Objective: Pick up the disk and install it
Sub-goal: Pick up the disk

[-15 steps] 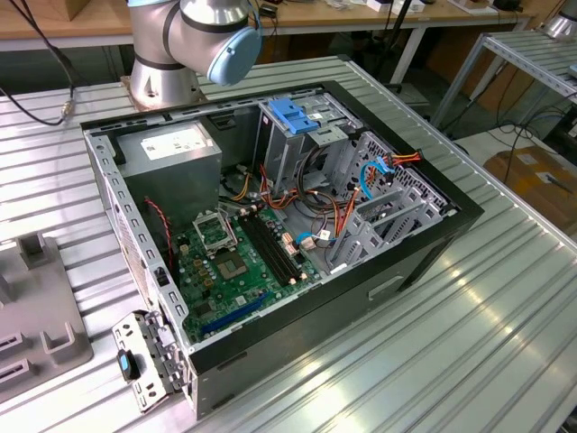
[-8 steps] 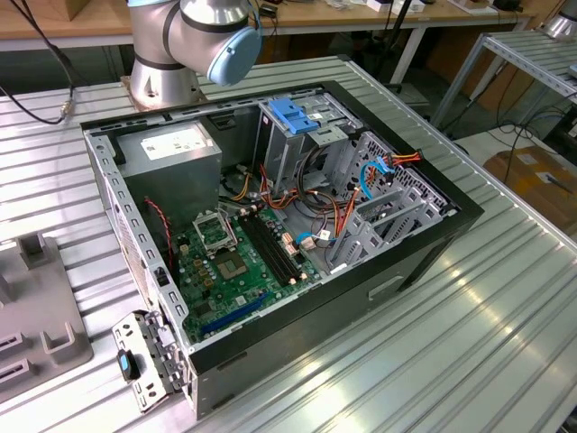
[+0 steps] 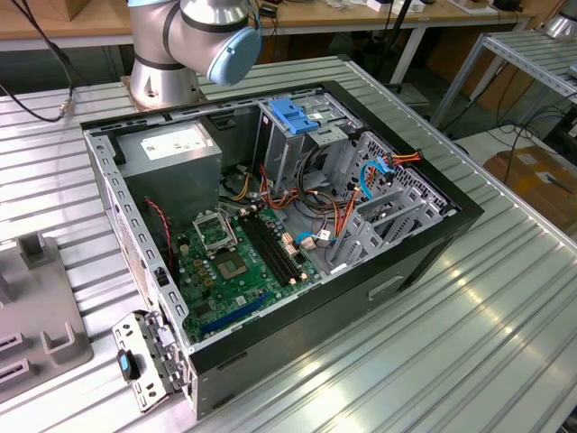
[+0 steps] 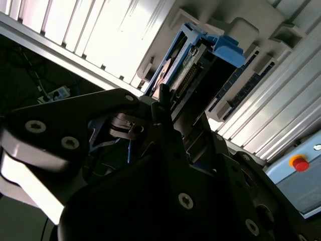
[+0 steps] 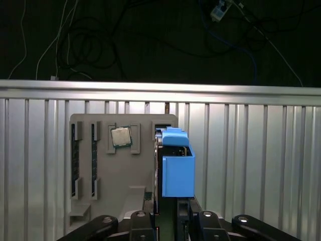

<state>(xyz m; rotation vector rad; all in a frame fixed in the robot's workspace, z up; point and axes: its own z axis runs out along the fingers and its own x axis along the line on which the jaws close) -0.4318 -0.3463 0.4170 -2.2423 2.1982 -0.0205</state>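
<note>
Probably stiff, weighty, shock-fragile, so take the disk (image 5: 176, 173) by flat metal faces; holder (image 3: 36, 316) at nine o'clock of case (image 3: 406, 271), exterior view; clamping of gripper (image 5: 173, 213): cannot tell.

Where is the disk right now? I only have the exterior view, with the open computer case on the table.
Observer: In the first wrist view the disk is over the grey holder plate, not in the case.
Operator: How close is the gripper to it?
Observer: In that same view the gripper is lined up with the disk, right at its near edge. I cannot tell whether it has hold of it.
Operator: What sits on that plate?
Observer: A square processor chip lies flat in a pocket.
</note>
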